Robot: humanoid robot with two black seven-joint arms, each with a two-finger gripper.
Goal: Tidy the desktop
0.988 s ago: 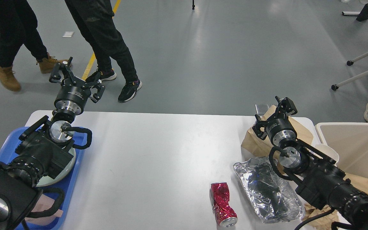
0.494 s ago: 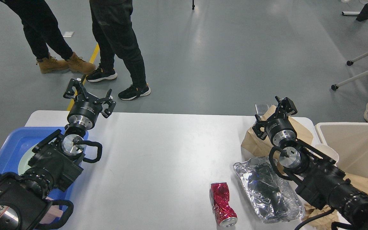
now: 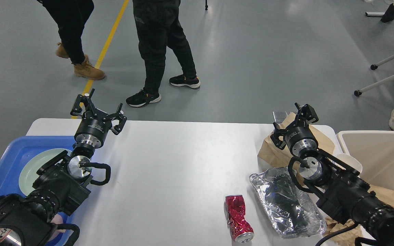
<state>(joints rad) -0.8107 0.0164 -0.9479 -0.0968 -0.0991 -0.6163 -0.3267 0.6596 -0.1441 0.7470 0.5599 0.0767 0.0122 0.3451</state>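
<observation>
The white desktop (image 3: 169, 164) carries a crushed red can (image 3: 238, 218) near the front and a crumpled foil tray (image 3: 286, 205) just right of it. A brown paper bag (image 3: 320, 136) lies at the far right corner, with a white cup (image 3: 352, 164) beside it. My left gripper (image 3: 99, 111) hangs open and empty above the desktop's far left edge, right of the blue tray. My right gripper (image 3: 291, 123) is open above the paper bag, holding nothing.
A blue tray (image 3: 9, 153) with a pale green plate (image 3: 33, 167) sits at the left end. A beige bin (image 3: 381, 157) stands off the right end. Two people's legs (image 3: 159, 51) are on the floor beyond the far edge.
My left arm swung a little right, uncovering the plate, and its gripper now sits over the desktop's far edge. The two people walked to the right. The right arm has not moved.
</observation>
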